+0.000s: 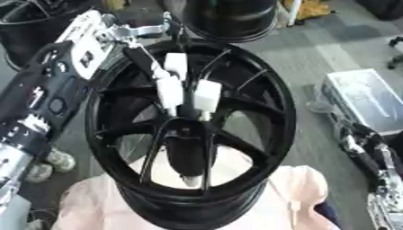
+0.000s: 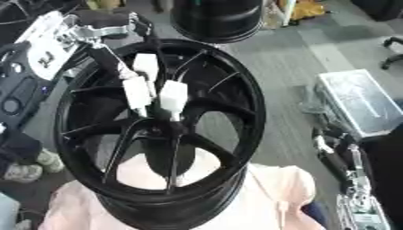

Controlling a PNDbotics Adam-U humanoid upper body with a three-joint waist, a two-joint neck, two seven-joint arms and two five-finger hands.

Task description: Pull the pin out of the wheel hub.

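A black spoked wheel hub [image 1: 267,103] lies flat on a pink cloth [image 1: 303,197]. My left hand [image 1: 169,87] reaches in from the upper left. Its fingers [image 2: 173,96] point down at the back of the hub's centre [image 1: 189,128]. They are open around a white block there, which I take for the pin. Below the centre, a dark cylinder with a pale end [image 1: 191,180] shows through the spokes. My right arm [image 1: 370,155] lies low along the right edge; its hand [image 1: 387,193] is only partly in view.
A second black wheel [image 1: 228,18] stands just beyond the hub, and another rim [image 1: 28,15] is at the top left. A silvery case [image 1: 366,101] lies on the grey floor to the right. A chair base [image 1: 396,45] shows at the far right edge.
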